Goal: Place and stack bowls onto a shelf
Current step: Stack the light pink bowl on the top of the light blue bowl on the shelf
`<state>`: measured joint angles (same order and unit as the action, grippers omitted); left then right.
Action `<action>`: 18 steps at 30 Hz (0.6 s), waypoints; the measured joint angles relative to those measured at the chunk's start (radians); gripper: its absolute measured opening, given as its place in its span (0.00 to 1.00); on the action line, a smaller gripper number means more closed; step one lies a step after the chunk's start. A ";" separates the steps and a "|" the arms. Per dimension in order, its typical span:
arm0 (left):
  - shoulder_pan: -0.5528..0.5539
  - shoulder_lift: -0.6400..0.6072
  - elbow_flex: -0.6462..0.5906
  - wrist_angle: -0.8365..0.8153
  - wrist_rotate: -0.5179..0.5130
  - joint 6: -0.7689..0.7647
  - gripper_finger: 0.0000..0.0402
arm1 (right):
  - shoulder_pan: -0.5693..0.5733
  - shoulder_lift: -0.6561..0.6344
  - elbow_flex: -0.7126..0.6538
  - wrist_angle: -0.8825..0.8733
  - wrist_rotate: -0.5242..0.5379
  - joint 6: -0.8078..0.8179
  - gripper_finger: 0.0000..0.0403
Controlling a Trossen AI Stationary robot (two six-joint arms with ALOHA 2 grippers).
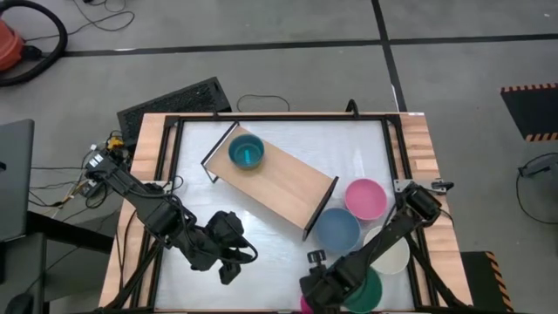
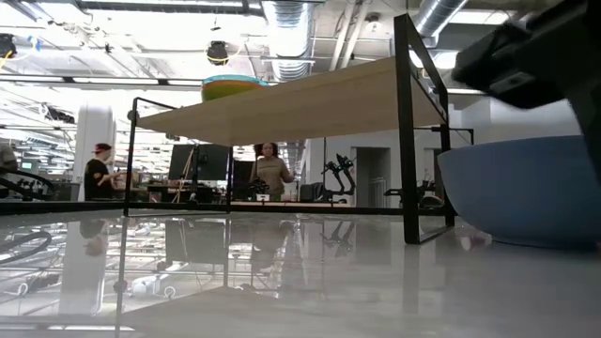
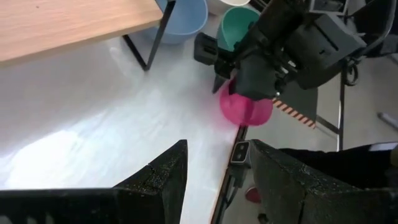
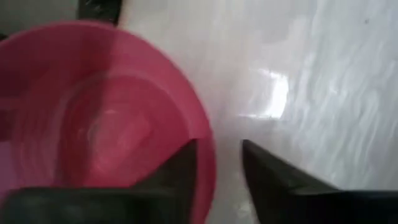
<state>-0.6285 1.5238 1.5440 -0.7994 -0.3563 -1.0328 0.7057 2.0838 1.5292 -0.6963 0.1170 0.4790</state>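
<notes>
- Right wrist view is showing the right hand (image 4: 217, 168) reaching onto a magenta bowl (image 4: 93, 130), one finger sitting inside the rim and the other outside it, so it is pinching the bowl wall at the near edge of the table (image 1: 209, 279).
- Left wrist view is looking across at that same bowl (image 3: 244, 109), which is still resting on the table under the right arm; the left hand (image 3: 217, 163) is waiting with its fingers spread and nothing between them, near the front left of the table (image 1: 228, 258).
- Just behind the right hand, four larger bowls are sitting on the table, off the right end of the shelf: dark green (image 1: 364, 292), cream-white (image 1: 394, 253), grey-blue (image 1: 336, 228) and pink (image 1: 366, 198).
- Farther back, the shelf (image 1: 288, 179) is carrying only one small stack at its far left end, a teal bowl (image 1: 247, 152) nested in a lime green one (image 2: 230, 90).
- Judging from this, two bowls are placed, one is being picked up, and most of the work is remaining.
</notes>
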 joint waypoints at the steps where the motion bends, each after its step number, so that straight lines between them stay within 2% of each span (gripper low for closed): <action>1: 0.000 0.000 0.000 0.001 -0.001 0.000 0.39 | -0.009 0.000 0.000 -0.010 -0.011 0.000 0.20; 2: 0.000 0.000 0.000 0.001 -0.005 0.000 0.39 | -0.017 0.000 0.000 -0.018 -0.019 0.002 0.11; 3: 0.000 0.000 0.000 -0.001 -0.013 0.000 0.39 | -0.025 -0.005 0.000 -0.018 -0.025 0.002 0.07; 7: 0.000 0.000 0.000 -0.002 -0.049 0.000 0.39 | -0.043 -0.035 0.014 -0.070 -0.017 0.018 0.06; 12: 0.000 0.000 0.000 -0.004 -0.073 0.001 0.39 | -0.079 -0.114 0.080 -0.140 0.056 0.018 0.06; 15: 0.001 0.000 -0.004 -0.002 -0.145 -0.020 0.39 | -0.110 -0.149 0.124 -0.170 0.135 0.045 0.06; 18: 0.008 0.000 -0.010 -0.003 -0.216 -0.096 0.39 | -0.131 -0.173 0.172 -0.197 0.289 0.071 0.06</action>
<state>-0.6206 1.5238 1.5345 -0.8024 -0.5721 -1.1286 0.5752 1.9110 1.7014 -0.8936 0.4057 0.5503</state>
